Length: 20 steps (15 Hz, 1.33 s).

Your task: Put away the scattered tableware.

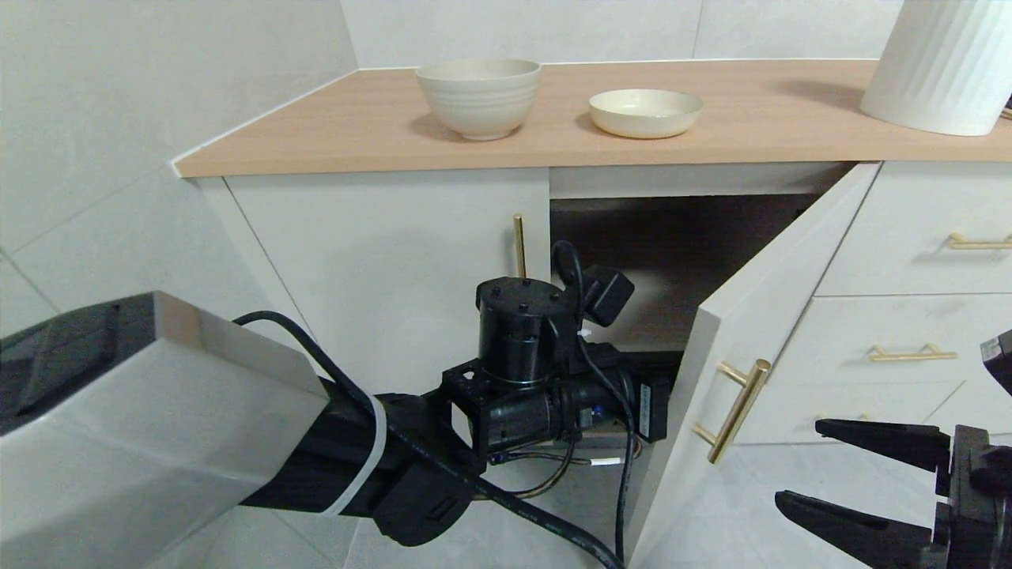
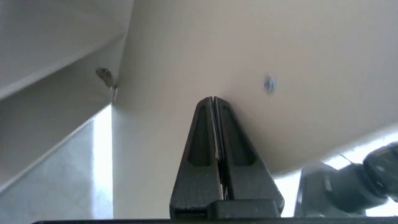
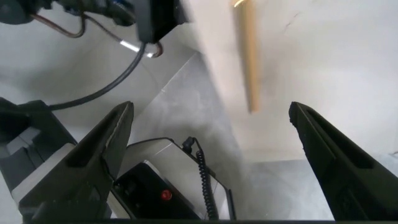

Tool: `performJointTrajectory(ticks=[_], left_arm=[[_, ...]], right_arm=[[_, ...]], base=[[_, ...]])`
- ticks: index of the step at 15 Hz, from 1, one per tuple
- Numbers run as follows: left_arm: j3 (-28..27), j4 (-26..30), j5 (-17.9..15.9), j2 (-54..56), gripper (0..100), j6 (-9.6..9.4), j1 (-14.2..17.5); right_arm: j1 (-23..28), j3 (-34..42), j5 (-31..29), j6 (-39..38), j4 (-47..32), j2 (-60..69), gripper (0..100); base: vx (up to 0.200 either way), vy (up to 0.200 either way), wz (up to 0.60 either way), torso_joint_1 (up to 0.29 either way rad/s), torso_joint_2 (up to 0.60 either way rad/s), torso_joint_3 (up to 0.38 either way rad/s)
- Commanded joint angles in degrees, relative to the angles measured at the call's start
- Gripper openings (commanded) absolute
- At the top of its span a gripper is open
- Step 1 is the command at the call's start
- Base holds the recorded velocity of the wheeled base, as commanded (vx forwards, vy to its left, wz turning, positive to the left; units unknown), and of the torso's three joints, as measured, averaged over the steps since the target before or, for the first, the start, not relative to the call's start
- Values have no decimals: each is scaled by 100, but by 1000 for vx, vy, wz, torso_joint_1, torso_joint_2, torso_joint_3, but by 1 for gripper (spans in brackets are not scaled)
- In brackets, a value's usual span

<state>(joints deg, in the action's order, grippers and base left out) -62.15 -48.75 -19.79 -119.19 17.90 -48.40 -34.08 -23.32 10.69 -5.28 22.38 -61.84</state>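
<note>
Tableware rests on the wooden countertop [image 1: 356, 126]: a deep ribbed bowl [image 1: 479, 96] and, apart to its right, a shallow dish [image 1: 645, 111], both upright and untouched. The left gripper [image 2: 213, 102] is pressed fully together and holds nothing. Its tip is close to a pale panel, and contact cannot be told. The left arm reaches in behind the open cabinet door [image 1: 759, 316]. The right gripper [image 1: 798, 465] is spread wide and empty, low down near the door's brass handle [image 1: 735, 411], not touching it. A white ribbed vessel [image 1: 941, 63] stands at the counter's right end.
</note>
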Motion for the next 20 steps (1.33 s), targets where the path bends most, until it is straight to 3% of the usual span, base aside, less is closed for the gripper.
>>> performJointTrajectory(ticks=[1, 6, 11, 13, 16, 18, 20], left_arm=[[-113, 32, -25, -52, 0, 3, -12], [-764, 489, -17, -307, 0, 39, 32], [-781, 498, 106, -351, 0, 39, -21], [-808, 507, 159, -316, 0, 39, -399], [-1045, 577, 203, -404, 0, 39, -1181], [-1115, 568, 414, -404, 0, 39, -1418], [-1098, 542, 739, -307, 0, 39, -1357]], right_arm=[[-2, -6, 3, 1, 3, 32, 100], [-2, -15, 3, 1, 21, 76, 100], [-28, -287, 21, -8, -15, 480, 100], [-28, -735, 30, -43, -67, 955, 100], [-37, -1535, 267, -114, -806, 1614, 100], [-37, -1737, 627, -114, -1210, 1781, 100], [-28, -1728, 627, -114, -1324, 1640, 100]], base=[[0, 0, 0, 0, 0, 0], [0, 0, 0, 0, 0, 0], [0, 0, 0, 0, 0, 0], [0, 0, 0, 0, 0, 0], [0, 0, 0, 0, 0, 0], [0, 0, 0, 0, 0, 0], [0, 0, 0, 0, 0, 0]])
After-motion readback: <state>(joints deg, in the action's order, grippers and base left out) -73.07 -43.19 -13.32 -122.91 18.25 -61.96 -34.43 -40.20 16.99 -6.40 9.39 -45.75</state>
